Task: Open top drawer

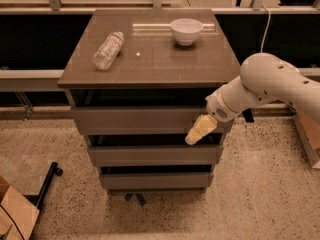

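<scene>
Leverage matters: the gripper (199, 130), grasp unreadable, sits off-centre at the top drawer (135, 120). Pull straight out, slowly.

Lower right corner of top drawer (135, 120) behind the gripper (193, 137); arm (272, 84) beyond the right edge

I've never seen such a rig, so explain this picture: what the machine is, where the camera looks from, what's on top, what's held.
The white shape at right is a robot arm. Its gripper, the yellowish tip, is at the right end of the top drawer, by its lower edge. One camera looks down from in front; its mount is unknown. On the cabinet top are a plastic bottle on its side and a white bowl. The gripper carries nothing visible.
</scene>
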Tool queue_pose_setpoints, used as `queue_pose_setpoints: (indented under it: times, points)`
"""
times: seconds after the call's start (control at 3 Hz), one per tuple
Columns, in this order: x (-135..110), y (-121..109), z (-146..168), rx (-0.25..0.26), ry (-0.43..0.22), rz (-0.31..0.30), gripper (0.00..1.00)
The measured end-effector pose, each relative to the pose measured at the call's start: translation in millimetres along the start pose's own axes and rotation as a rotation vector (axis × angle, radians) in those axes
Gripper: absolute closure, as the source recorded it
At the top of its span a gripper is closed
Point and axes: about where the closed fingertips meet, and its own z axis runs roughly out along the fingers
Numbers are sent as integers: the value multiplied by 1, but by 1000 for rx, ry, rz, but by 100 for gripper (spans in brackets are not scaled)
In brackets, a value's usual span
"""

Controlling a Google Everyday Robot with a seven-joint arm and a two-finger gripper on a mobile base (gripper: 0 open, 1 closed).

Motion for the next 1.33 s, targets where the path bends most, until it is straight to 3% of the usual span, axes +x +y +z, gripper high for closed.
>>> queue_pose_setpoints:
  times: [0.67,1.33]
  points:
    - [-9,-32,10,71,-63,13,0]
    - [4,-58,57,19,-86,85,0]
